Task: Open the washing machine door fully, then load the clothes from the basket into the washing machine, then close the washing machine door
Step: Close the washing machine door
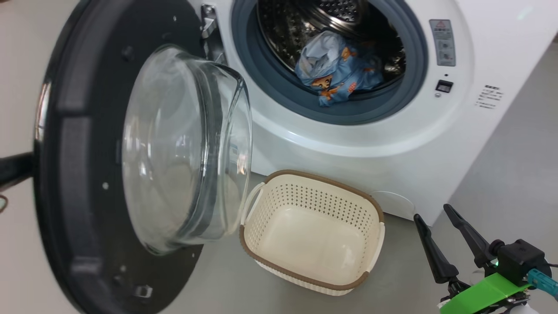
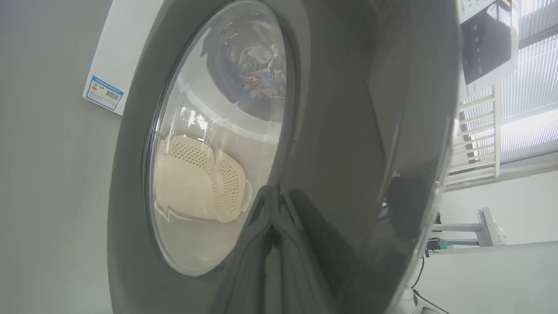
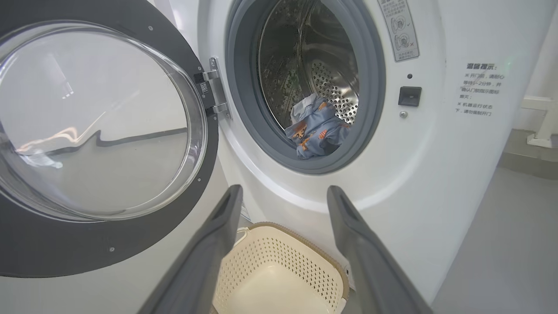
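Observation:
The washing machine (image 1: 392,144) stands with its door (image 1: 78,131) swung open to the left, the glass bowl window (image 1: 187,148) bulging toward the basket. The light blue printed clothes (image 1: 338,69) lie inside the steel drum (image 3: 331,78), at the front by the grey gasket (image 3: 370,109). On the floor before the machine sits the cream basket (image 1: 370,205), with nothing in it. My right gripper (image 1: 436,213) hovers open to the right of the basket, holding nothing. My left gripper (image 2: 273,192) is shut, its tips against the door's glossy outer rim (image 2: 348,131).
A blue label (image 2: 103,93) is on the washer's lower corner. Grey floor (image 1: 514,183) stretches to the right of the machine. White railings (image 2: 479,139) and a window stand beyond the door in the left wrist view. A dark arm part (image 1: 13,170) pokes out behind the door's left edge.

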Controlling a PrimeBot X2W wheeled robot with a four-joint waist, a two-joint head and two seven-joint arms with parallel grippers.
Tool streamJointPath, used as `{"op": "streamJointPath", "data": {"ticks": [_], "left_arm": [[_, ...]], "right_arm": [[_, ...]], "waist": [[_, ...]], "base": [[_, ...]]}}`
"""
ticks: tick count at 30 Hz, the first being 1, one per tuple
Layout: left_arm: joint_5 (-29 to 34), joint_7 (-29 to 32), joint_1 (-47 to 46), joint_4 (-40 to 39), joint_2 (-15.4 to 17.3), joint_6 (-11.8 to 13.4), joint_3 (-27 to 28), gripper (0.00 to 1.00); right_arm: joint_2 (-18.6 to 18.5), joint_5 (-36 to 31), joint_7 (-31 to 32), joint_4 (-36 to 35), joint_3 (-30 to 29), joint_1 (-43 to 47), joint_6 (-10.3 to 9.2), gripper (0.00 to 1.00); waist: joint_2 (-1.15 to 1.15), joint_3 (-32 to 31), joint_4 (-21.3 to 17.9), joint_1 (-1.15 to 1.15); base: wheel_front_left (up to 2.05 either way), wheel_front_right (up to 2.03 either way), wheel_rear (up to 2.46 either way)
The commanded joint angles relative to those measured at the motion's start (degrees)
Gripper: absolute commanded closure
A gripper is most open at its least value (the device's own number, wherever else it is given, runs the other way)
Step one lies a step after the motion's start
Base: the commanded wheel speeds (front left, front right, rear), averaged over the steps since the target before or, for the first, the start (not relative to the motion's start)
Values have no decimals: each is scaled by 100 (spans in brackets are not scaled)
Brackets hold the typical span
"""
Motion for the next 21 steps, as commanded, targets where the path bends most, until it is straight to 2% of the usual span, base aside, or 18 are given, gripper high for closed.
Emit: {"op": "streamJointPath", "data": {"ticks": [1, 12, 21], "left_arm": [[-117, 105, -109, -334, 166, 0, 159, 100], [-34, 70, 89, -1148, -125, 209, -68, 100], [219, -131, 210, -1317, -264, 293, -210, 100]], "right_arm": [[-54, -37, -47, -153, 55, -4, 26, 0], [62, -54, -47, -175, -79, 149, 26, 0], [143, -67, -47, -194, -212, 317, 26, 0]], "waist": [[0, -48, -101, 0], [0, -206, -583, 0], [0, -361, -1197, 0]], "base": [[0, 0, 0], [0, 0, 0], [0, 0, 0]]}}
